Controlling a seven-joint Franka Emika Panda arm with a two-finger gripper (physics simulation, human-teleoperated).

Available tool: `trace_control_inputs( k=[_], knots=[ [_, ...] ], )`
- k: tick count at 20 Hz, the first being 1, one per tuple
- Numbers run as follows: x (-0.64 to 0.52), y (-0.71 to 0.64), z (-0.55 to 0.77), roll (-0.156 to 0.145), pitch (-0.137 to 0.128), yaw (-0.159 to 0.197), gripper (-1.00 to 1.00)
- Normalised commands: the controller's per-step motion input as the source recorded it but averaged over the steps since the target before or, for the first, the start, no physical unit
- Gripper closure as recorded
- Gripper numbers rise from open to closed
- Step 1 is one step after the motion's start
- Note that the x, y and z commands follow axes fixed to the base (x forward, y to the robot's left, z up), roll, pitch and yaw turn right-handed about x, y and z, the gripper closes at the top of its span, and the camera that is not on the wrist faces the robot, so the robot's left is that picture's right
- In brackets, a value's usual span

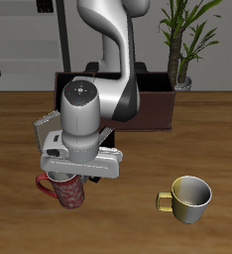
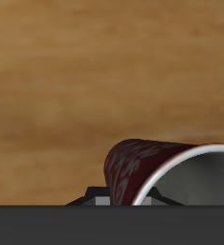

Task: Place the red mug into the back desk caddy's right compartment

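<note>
Front-high exterior view and close wrist view share the red mug (image 1: 68, 190) (image 2: 147, 170).

Arm bent low over the table
The gripper (image 1: 70, 182) points down; its 2 fingers are mostly hidden.

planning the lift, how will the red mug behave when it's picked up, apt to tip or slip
The red mug looks rigid, so it should hold shape under the end effector. In the wrist view it appears tilted, so it may swing or tip further. Its glossy-looking curved wall could slip. The grip itself is hidden.
</note>
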Motion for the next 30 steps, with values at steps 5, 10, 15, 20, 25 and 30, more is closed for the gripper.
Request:
trace_control_inputs(
  k=[5,10,15,20,25,30],
  knots=[
    [-0.07,-0.07,0.23,-0.018,-0.051,-0.005,1.0],
    [-0.13,-0.05,0.52,-0.014,-0.079,0.001,1.0],
    [-0.16,-0.11,0.58,-0.023,-0.095,0.005,1.0],
    [-0.14,-0.13,0.41,-0.019,-0.055,0.006,1.0],
    [-0.3,-0.09,0.6,-0.022,-0.076,0.004,1.0],
    [-0.42,-0.05,0.59,-0.024,-0.068,-0.031,1.0]
  ],
)
